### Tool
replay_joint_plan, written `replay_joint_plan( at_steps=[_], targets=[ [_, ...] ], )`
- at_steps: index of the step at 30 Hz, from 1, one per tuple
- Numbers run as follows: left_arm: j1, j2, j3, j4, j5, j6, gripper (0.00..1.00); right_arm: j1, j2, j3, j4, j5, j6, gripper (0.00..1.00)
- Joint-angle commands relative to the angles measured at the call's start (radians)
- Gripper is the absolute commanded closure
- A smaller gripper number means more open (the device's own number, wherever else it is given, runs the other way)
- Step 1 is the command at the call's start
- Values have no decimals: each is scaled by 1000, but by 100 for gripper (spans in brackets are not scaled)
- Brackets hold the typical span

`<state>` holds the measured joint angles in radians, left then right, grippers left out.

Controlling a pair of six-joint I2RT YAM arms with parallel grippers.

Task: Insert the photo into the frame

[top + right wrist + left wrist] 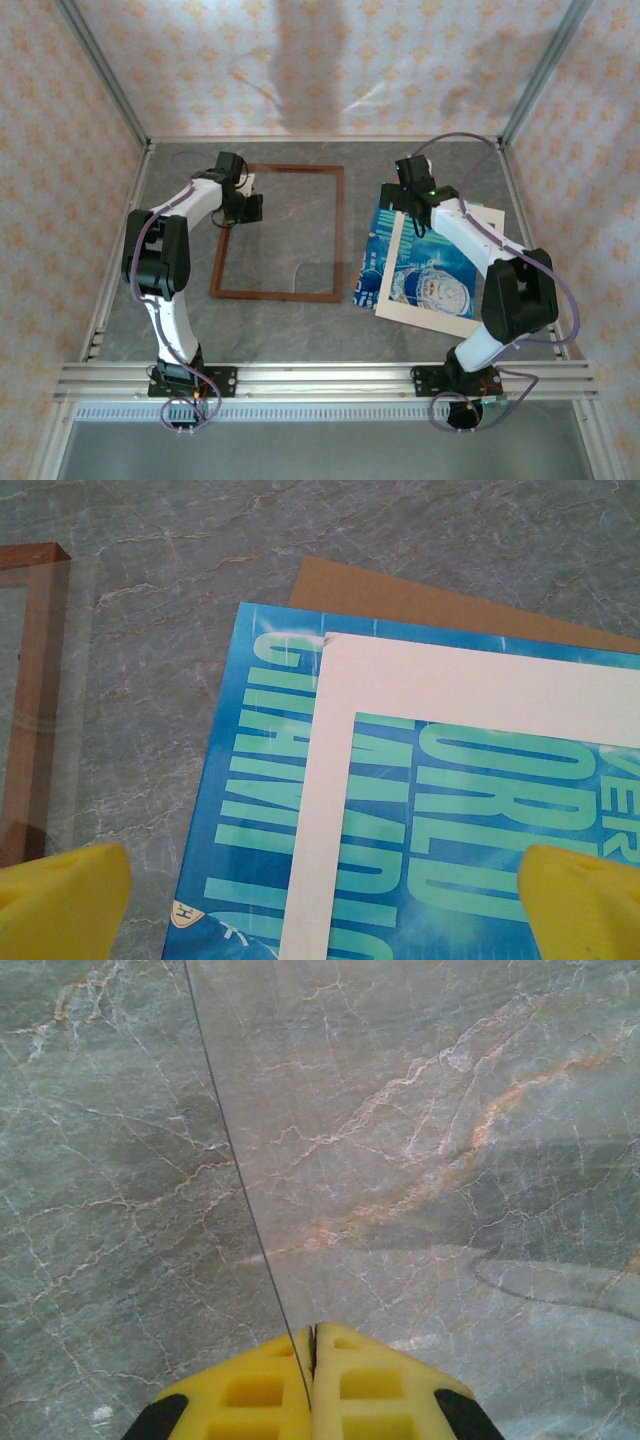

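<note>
Left tool (313,1345) clenched on a clear pane (450,1160); right tool (408,212) spread wide over the photo (250,810).
The left tool's yellow fingers (370,1390) pinch the pane's thin edge above the grey tabletop (100,1210). The right tool hangs released, holding nothing. Beneath it the photo lies on a brown backing board (400,595) with a cream mat (480,690) skewed on top, and the frame (30,680) lies apart to that tool's left.

Frame (340,230) left-ctr, photo (372,255) under cream mat (425,317), rt.
</note>
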<state>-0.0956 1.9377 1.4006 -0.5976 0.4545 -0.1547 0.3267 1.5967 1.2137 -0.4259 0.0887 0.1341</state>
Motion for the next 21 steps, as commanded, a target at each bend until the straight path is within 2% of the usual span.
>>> replay_joint_plan(
  at_steps=[1, 12, 21],
  targets=[
    [7, 28, 27, -60, -16, 33, 100, 9, 9, 4, 10, 11, -4, 1],
    [7, -9, -5, -10, -18, 27, 100, 10, 15, 2, 9, 11, -5, 1],
    [9, -17, 2, -21, -66, 40, 100, 11, 12, 1, 6, 15, -7, 1]
  ],
)
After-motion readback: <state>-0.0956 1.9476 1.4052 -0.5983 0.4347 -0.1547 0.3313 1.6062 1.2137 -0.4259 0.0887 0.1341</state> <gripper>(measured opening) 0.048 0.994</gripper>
